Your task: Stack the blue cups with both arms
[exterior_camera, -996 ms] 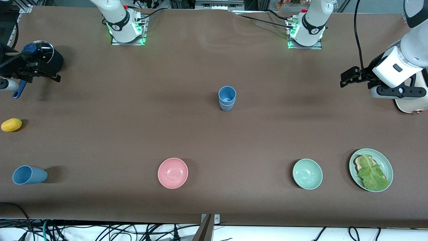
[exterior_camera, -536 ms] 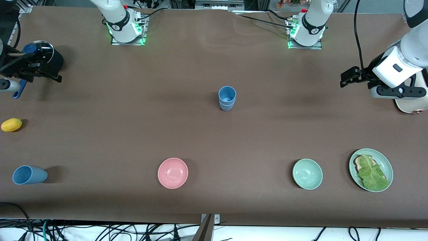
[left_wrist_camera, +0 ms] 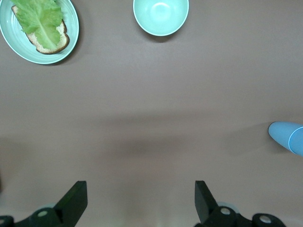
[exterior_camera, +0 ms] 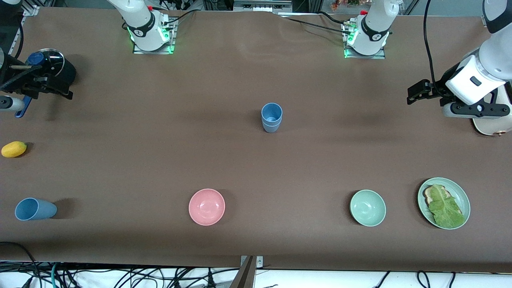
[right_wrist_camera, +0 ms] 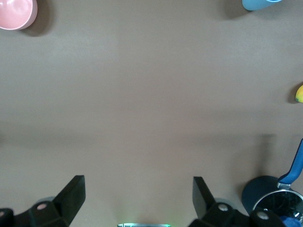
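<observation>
Two blue cups (exterior_camera: 271, 117) stand nested in one stack at the table's middle; the stack also shows at the edge of the left wrist view (left_wrist_camera: 289, 136). A third blue cup (exterior_camera: 35, 209) lies on its side at the right arm's end, nearer to the front camera, and shows in the right wrist view (right_wrist_camera: 260, 4). My right gripper (exterior_camera: 52, 90) hangs open and empty over the right arm's end of the table (right_wrist_camera: 138, 201). My left gripper (exterior_camera: 416, 94) hangs open and empty over the left arm's end (left_wrist_camera: 141, 203).
A pink bowl (exterior_camera: 207, 207), a pale green bowl (exterior_camera: 367, 208) and a green plate with lettuce on bread (exterior_camera: 444, 203) sit nearer to the front camera. A black pot with a blue handle (exterior_camera: 54, 68) and a yellow fruit (exterior_camera: 14, 149) lie at the right arm's end.
My right gripper has not moved. The left arm and the cups have not moved.
</observation>
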Robot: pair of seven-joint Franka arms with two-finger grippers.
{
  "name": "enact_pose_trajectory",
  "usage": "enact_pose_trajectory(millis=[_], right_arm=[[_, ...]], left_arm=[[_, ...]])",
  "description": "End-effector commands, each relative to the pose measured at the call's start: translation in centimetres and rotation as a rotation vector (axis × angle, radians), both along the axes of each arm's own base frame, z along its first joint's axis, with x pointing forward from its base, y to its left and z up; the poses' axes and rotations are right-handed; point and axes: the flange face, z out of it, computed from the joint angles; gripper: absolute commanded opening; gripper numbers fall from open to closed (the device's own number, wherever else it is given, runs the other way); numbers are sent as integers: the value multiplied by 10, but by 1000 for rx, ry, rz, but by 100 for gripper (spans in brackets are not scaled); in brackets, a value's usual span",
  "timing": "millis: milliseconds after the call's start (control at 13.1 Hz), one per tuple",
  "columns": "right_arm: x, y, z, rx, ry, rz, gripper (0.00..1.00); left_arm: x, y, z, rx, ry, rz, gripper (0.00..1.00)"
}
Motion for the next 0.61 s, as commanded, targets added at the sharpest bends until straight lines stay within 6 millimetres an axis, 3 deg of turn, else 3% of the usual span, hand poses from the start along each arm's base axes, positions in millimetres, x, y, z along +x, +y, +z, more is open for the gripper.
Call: enact_pose_trajectory(millis=[0,536], right_arm=[[2,3,4,-10,13,0,100],[-2,4,4,-11,40,4,100]], left_arm=[[-5,1,5,20,1,-17,100],[-4,2,5,20,0,-16,100]])
